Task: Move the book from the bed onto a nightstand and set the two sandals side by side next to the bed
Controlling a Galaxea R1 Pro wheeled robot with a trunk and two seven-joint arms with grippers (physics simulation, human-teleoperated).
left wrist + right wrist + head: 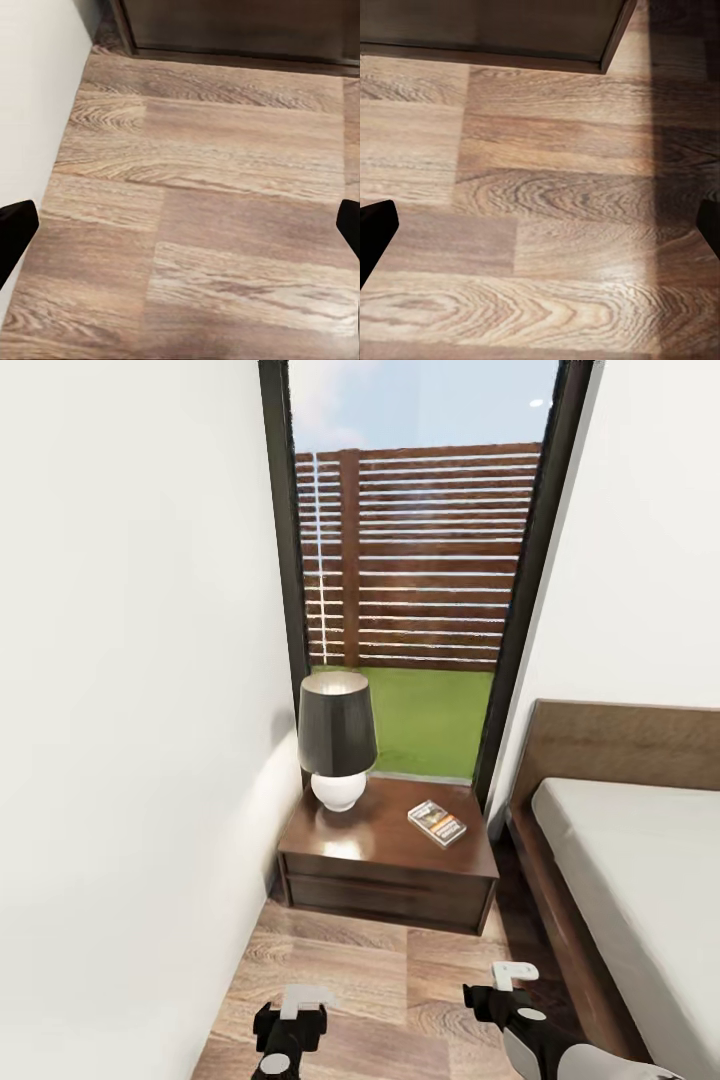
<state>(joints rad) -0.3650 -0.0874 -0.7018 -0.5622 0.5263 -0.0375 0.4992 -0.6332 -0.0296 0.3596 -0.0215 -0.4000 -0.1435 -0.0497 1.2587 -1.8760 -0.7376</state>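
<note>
Head view: the book [437,823] lay on the nightstand [385,870], ahead of and between the left end effector [290,1032] and the right end effector [508,1000], both hanging low over the wood floor [380,980]. A dark-shaded lamp [337,738] stood on the same surface, beyond the left end effector; the bed [630,860] ran along outside the right one. Judging by that, the book step looked finished, the sandals still to be placed.

Left wrist view: dark fingertips [15,232] stood spread wide, gripping nothing, the nightstand's base just ahead.

Right wrist view: fingertips [375,229] likewise parted and empty, a nightstand corner ahead.
</note>
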